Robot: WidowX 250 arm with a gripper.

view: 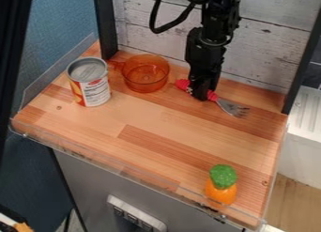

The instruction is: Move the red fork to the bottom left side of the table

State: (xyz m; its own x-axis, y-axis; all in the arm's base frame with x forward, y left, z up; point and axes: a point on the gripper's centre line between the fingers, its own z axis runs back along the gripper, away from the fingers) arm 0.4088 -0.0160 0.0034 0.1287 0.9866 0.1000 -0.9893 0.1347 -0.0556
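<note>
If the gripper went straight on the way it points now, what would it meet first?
The gripper points down, so most likely the handle of the red fork, with the wooden tabletop right beneath; one view leaves any gap unclear.
</note>
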